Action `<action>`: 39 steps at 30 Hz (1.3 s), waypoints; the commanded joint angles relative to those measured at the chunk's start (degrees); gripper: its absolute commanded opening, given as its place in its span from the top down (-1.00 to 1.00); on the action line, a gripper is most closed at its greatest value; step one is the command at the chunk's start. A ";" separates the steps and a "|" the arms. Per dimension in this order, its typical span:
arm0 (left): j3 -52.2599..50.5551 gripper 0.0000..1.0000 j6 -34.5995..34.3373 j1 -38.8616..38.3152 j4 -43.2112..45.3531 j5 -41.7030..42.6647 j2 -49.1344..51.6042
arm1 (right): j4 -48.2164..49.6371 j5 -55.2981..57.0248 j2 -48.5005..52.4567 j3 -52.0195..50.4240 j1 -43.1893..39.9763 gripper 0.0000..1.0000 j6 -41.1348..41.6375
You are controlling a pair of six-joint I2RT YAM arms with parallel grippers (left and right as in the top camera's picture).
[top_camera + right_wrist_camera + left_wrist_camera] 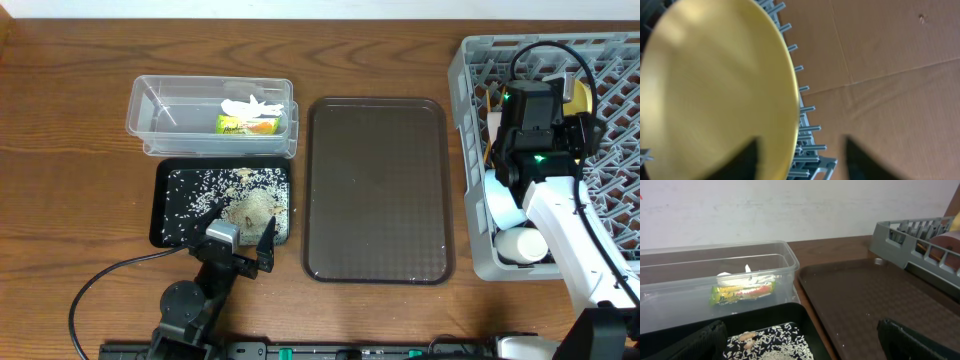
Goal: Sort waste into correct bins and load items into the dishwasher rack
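The yellow-green plate (578, 95) stands on edge in the grey dishwasher rack (462, 150). It fills the left of the right wrist view (715, 85). My right gripper (802, 160) is open, and the plate's rim lies between its fingers above the rack pegs (807, 145). A white bowl (522, 245) and a light blue bowl (500, 205) sit in the rack's front corner. The clear tub (150, 110) holds the snack wrapper (245, 124) and white paper (250, 104). The black tray (160, 230) holds rice (215, 190). My left gripper (248, 255) is open and empty at that tray's front right corner.
The large dark brown serving tray (375, 190) lies between the bins and the rack. In the left wrist view, the wrapper (742, 292) shows through the tub wall (790, 265), with rice (775, 340) below and the rack (900, 242) at the far right.
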 commanded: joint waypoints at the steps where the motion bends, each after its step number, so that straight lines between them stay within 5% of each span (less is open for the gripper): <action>1: -0.98 -0.95 0.37 0.02 -1.86 0.79 -0.31 | 0.17 -0.37 -2.60 0.48 -0.20 -0.94 2.16; 10: -0.98 -0.95 0.37 0.02 -1.86 0.79 -0.31 | -10.56 -20.76 -23.41 0.50 4.22 -0.98 12.31; 16: -0.98 -0.95 0.37 0.02 -1.86 0.79 -0.31 | -21.00 -48.98 -38.95 0.50 11.54 -0.99 25.55; 23: -0.98 -0.95 0.37 0.02 -1.86 0.79 -0.31 | -23.37 -73.94 -50.07 0.50 13.94 -0.98 26.12; 39: -0.98 -0.95 0.37 0.02 -1.86 0.79 -0.31 | -35.04 -76.26 -52.85 0.42 13.94 -0.98 26.05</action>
